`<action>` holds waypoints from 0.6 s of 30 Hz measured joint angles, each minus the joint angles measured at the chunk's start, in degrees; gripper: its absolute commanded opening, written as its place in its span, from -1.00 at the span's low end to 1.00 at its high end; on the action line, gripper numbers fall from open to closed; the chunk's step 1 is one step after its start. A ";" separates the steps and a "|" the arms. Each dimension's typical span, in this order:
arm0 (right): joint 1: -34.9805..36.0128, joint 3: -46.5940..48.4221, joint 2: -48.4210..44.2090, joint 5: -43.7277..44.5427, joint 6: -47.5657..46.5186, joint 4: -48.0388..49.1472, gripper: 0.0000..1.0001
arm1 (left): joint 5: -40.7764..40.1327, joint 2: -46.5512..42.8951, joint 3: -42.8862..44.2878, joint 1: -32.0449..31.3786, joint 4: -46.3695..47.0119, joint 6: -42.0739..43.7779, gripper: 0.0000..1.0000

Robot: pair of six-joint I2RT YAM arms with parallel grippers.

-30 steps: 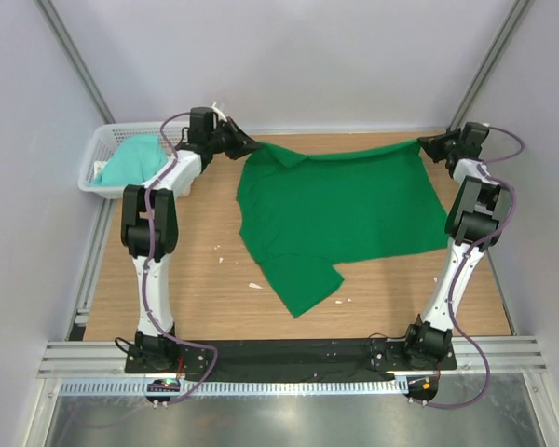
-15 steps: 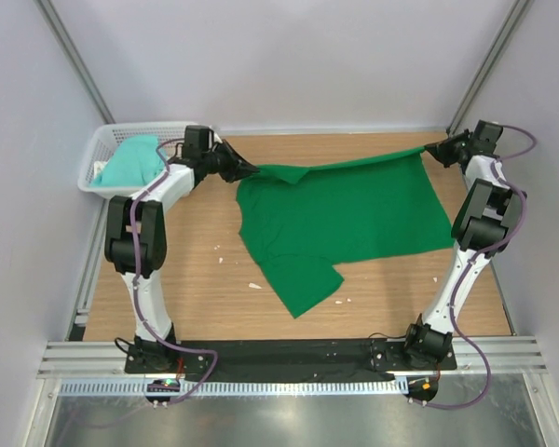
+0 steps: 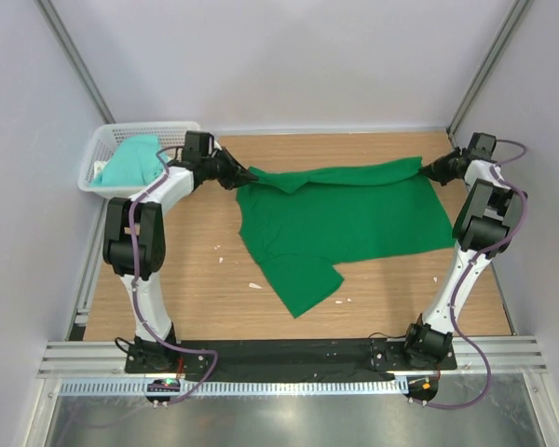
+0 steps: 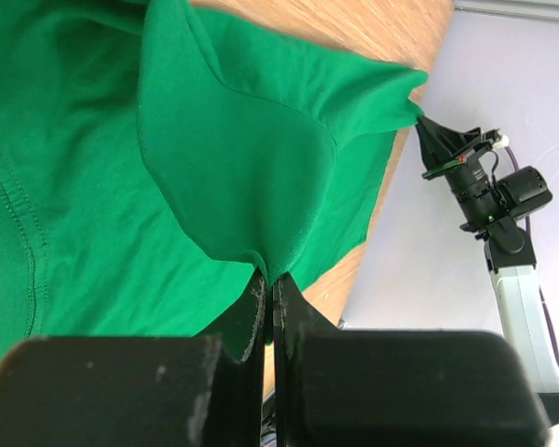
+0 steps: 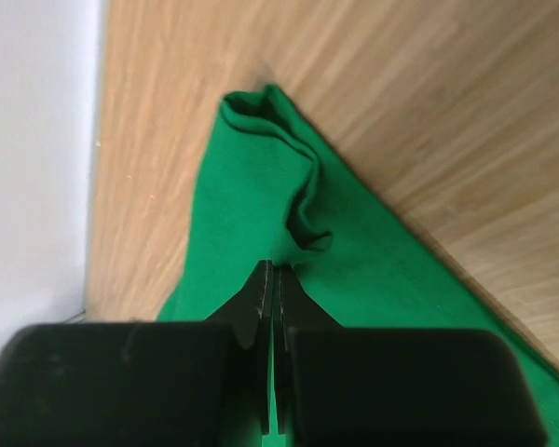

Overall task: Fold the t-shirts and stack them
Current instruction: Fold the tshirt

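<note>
The deep green t-shirt [image 3: 340, 216] lies spread on the wooden table, one sleeve pointing toward the near edge. My left gripper [image 3: 245, 173] is shut on its far left corner; the left wrist view shows the pinched cloth [image 4: 252, 177] hanging in a fold from the left gripper [image 4: 270, 279]. My right gripper [image 3: 427, 169] is shut on the far right corner, seen in the right wrist view [image 5: 272, 270] with green cloth [image 5: 261, 186] bunched ahead of it. The far edge is being folded toward the near side. The mint-teal t-shirt [image 3: 130, 163] lies crumpled in the basket.
The white lattice basket [image 3: 107, 140] stands at the far left corner, just left of my left arm. Grey walls enclose the table on three sides. Small white specks lie on the wood near the sleeve [image 3: 255, 286].
Both grippers have moved toward the near side with the shirt's far edge, lowering it. The far edge is still held stretched between the grippers, not yet laid over the shirt body.
</note>
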 measured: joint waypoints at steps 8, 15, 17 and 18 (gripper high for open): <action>-0.02 -2.99 -0.13 1.16 -1.42 -1.99 -0.98 | -0.26 0.00 -1.20 0.00 -1.53 -0.02 -1.00; -0.02 -3.69 -0.46 1.64 -2.10 -2.75 -0.97 | -0.83 0.00 -2.43 0.00 -2.51 -0.02 -1.00; -0.02 -3.69 -0.61 1.66 -2.29 -2.78 -0.97 | -1.16 0.00 -2.99 0.00 -2.95 -0.02 -1.00; -0.02 -3.69 -0.70 1.68 -2.38 -2.82 -0.98 | -1.20 0.00 -3.26 0.00 -3.23 -0.02 -1.00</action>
